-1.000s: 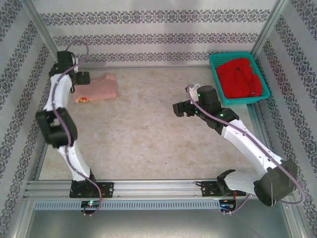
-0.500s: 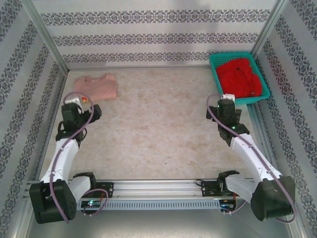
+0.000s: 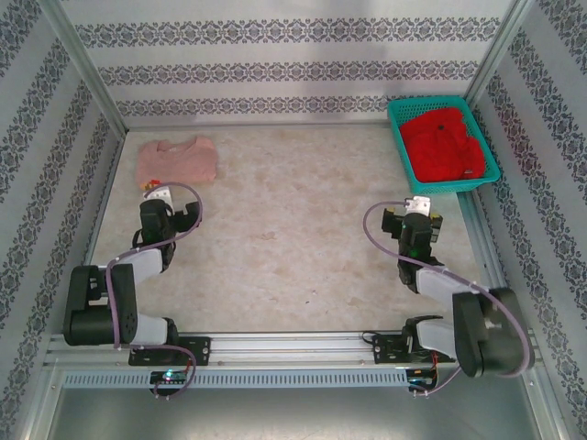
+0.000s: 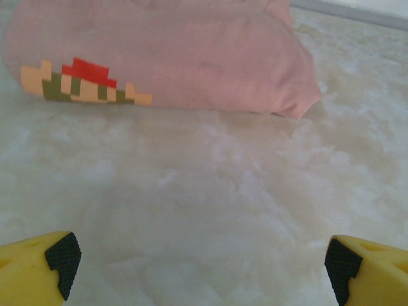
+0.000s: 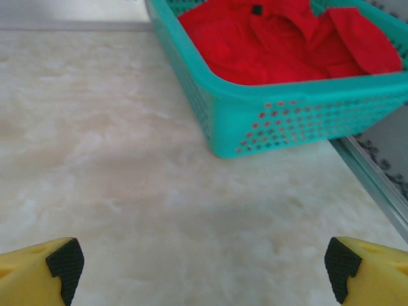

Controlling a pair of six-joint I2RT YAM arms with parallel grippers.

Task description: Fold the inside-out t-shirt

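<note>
Salmon-pink t-shirt (image 4: 191, 64) lies folded flat w/ pixel print, L fingers (image 4: 38, 268) & R fingers (image 5: 38, 271) spread apart.

t-shirt (image 4: 191, 64) top cropped, basket (image 5: 274, 121) rt end cropped

The pale, marbled table (image 3: 293, 229) carries a salmon-pink t-shirt (image 3: 177, 160), lying flat and folded in its far left corner. A teal perforated basket (image 3: 449, 187) stands in the far right corner, well apart.
</note>
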